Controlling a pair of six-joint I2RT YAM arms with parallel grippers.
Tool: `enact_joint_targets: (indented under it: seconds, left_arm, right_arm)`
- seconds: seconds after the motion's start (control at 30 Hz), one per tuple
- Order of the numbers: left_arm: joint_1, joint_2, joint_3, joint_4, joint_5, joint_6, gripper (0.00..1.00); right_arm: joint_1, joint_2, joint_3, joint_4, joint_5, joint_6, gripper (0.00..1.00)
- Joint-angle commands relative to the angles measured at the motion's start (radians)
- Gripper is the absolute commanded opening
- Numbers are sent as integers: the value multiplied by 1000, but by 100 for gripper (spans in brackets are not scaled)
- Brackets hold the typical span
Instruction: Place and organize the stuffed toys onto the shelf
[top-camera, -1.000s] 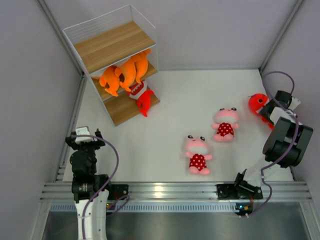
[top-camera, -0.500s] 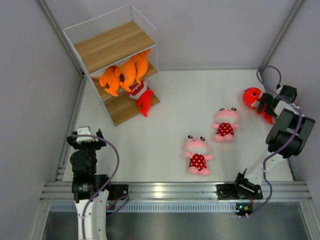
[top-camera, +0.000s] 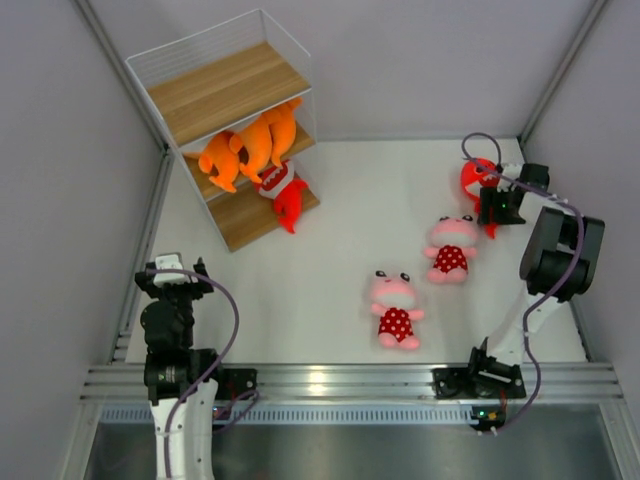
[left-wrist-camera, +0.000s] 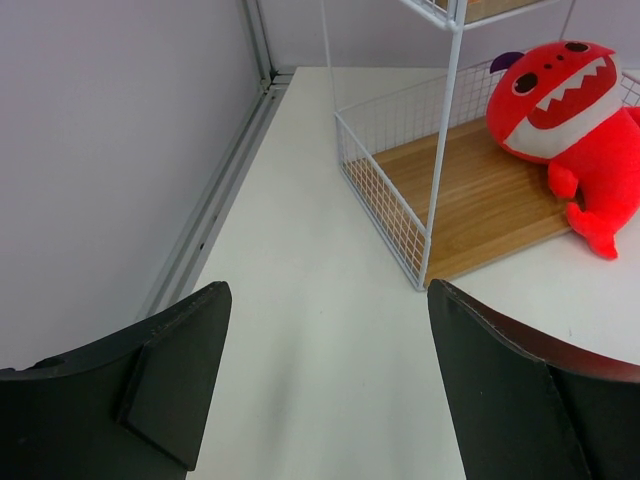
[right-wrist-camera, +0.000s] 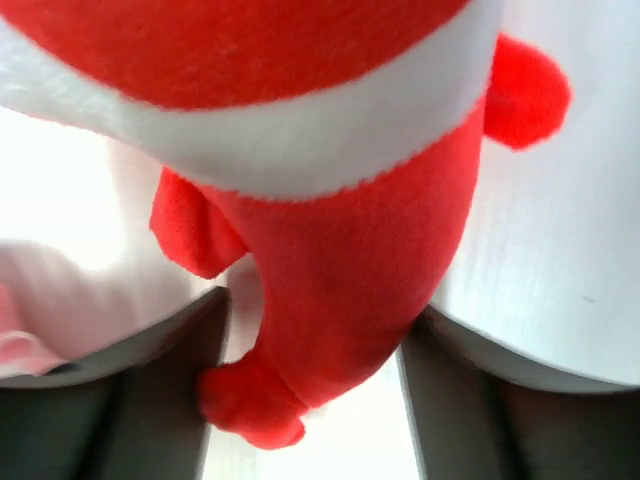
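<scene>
Red shark (right-wrist-camera: 340, 200): between closing jaws of right gripper (right-wrist-camera: 312, 320), had swung leftward, toward shelf (top-camera: 225, 90).
Left gripper (left-wrist-camera: 325, 330): jaws stood wide, empty.

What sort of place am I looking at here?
Probably a robotics test cell: left arm and right arm bolted to a metal rail, plain walls enclosing a white table, stuffed toys and a small shelf.

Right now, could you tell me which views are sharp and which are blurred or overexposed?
Top external: sharp, even light, glare on the front rail. Left wrist: crisp on the shelved red shark and wire shelf. Right wrist: the near red shark is soft, table blown out.
</scene>
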Motion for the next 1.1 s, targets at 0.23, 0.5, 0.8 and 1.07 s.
enact_joint_targets:
  seconds: [0.23,0.5,0.8,1.07]
  left_arm:
    - [7,-10,-11,74,6,4,86]
    - [11,-12,-5,74,-20,15,85]
    - [19,-10,-3,72,-58,23,85]
    - [28,68,86,48,-61,130,86]
  right_arm:
    - [28,0,52,-11,2,-16,25]
    - [104,-70,182,17,374,219,0]
    - [457,-251,198,0,650,245,0]
    - [715,-429,115,-40,688,264,0]
